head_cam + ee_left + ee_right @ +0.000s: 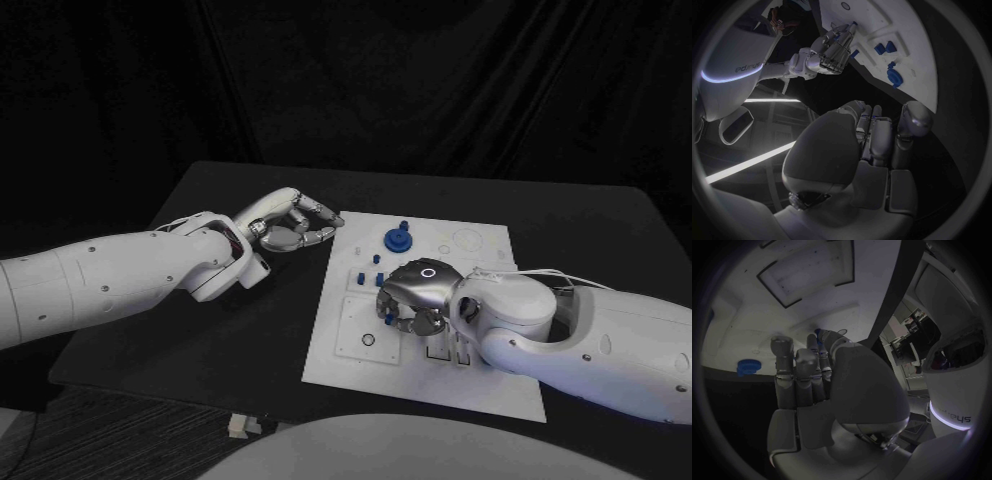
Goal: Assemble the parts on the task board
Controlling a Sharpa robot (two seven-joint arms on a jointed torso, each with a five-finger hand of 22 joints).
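board [490, 385]: mid-table, blue parts [394, 240] near far edge
right hand [413, 298]: over board centre, fingers curled down; held part? cannot tell
left hand [293, 224]: curled, nothing held, beside board
tip: lower straight, seat gently

**Blue parts on a white board, black all round**

The task board [433, 375] is white, marked with thin dark outlines of rectangles and small circles. On its far side sits a bright blue gear-shaped part [394, 240], and smaller blue parts [378, 279] lie left of the right hand. The table [216, 330] is black, and the curtain [433, 90] behind it is black as well. Both arms are white. The left hand [296, 225] is silver with darker grey between its segments; the right hand [414, 295] is silver too, carrying a pale glowing ring on its back. A blue piece seems to show at its fingertips [820, 335], though it is hard to tell.
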